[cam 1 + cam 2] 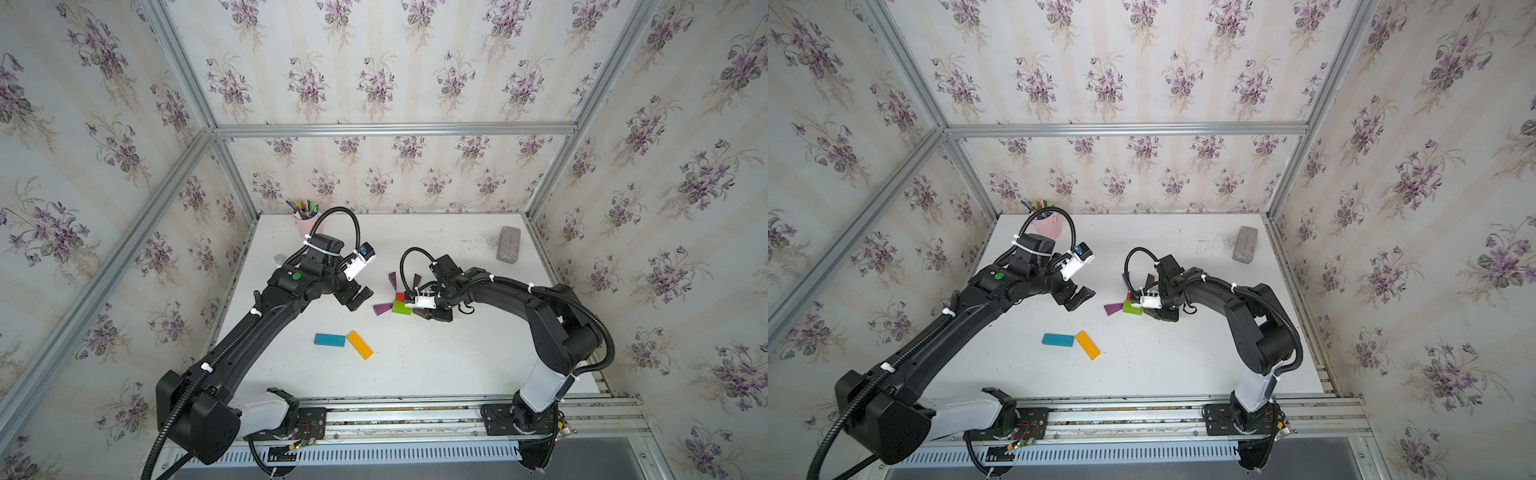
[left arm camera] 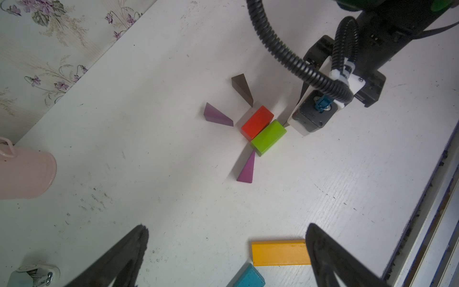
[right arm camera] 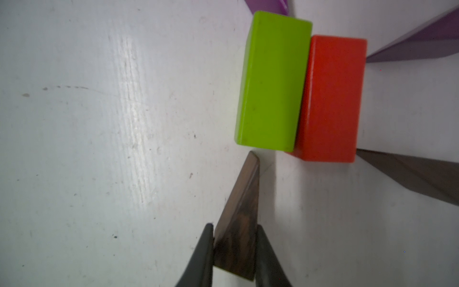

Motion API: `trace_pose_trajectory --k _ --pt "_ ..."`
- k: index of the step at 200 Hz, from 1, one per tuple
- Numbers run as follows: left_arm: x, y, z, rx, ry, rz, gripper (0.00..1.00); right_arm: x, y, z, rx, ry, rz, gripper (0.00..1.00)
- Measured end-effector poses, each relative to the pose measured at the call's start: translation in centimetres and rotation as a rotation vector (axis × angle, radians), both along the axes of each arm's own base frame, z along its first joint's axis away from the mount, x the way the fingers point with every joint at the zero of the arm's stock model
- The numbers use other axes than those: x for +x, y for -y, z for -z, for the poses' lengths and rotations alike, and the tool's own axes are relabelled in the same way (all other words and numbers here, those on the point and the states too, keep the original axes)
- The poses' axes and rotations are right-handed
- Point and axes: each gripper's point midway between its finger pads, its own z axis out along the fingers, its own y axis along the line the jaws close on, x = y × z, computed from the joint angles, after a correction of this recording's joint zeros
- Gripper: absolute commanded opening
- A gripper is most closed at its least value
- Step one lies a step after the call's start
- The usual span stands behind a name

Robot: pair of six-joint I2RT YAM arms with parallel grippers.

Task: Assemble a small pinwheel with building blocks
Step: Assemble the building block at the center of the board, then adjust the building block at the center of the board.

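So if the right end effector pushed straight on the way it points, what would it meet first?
Probably the green block: the brown wedge clamped in the right end effector points its tip at that block's near end, almost touching.

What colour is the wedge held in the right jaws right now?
Dark brown with streaky wood grain. The wedge shows best in the right wrist view.

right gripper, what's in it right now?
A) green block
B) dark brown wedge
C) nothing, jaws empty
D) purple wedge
B: in the right wrist view the right gripper is closed on the wide end of a dark brown wedge, one finger on each side. The wedge's narrow tip points at a corner of the green block.
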Motion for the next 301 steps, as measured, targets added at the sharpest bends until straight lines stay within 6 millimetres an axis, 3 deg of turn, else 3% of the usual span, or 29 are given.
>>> trace_pose_trajectory --k 41,71,91,115,126,151,160,193,199,229,240,264,301 --pt "-0.2 0.4 0.1 -0.012 -0.01 0.027 0.99 0.0 0.9 0.3 -0.028 0.021 0.015 0.65" --pt "-0.3 0.7 0.4 -0.018 -0.022 0.044 0.93 0.9 1.8 -1.0 0.005 0.054 0.053 0.79" --pt "-0.6 1.1 0.6 -0.025 -0.028 0.073 0.84 1.2 1.4 -3.7 0.058 0.117 0.052 0.8" --pt "-1.1 2.0 1.8 -0.013 -0.045 0.132 0.71 0.7 1.1 -9.3 0.192 0.252 0.077 0.79" --pt "-1.6 2.6 2.8 0.001 -0.059 0.172 0.65 -0.3 1.5 -12.0 0.264 0.325 0.111 0.8" --pt "-2.4 4.2 4.9 0.051 -0.076 0.247 0.6 -3.4 1.4 -16.6 0.451 0.475 0.19 0.89" --pt "-2.8 4.8 5.6 0.072 -0.077 0.266 0.59 -3.8 1.8 -18.0 0.521 0.497 0.267 0.9" --pt "-3.3 7.2 7.7 0.143 -0.051 0.269 0.56 -2.7 4.2 -22.9 0.714 0.507 0.609 0.9" --pt "-3.2 7.9 8.3 0.148 -0.048 0.253 0.5 -2.4 4.4 -23.7 0.737 0.505 0.652 0.91" --pt "-2.8 7.3 11.8 0.165 -0.053 0.045 0.48 -1.5 6.5 -25.7 0.781 0.535 0.825 0.94" --pt "-3.5 7.5 12.5 0.147 -0.048 -0.01 0.48 -1.4 7.5 -25.9 0.794 0.548 0.873 0.95" --pt "-3.2 8.0 12.7 0.103 -0.028 -0.112 0.5 -1.5 8.9 -26.4 0.816 0.567 0.942 0.95" --pt "-1.8 10.0 12.8 0.067 -0.004 -0.181 0.49 -1.8 9.3 -26.5 0.837 0.557 0.969 0.95"
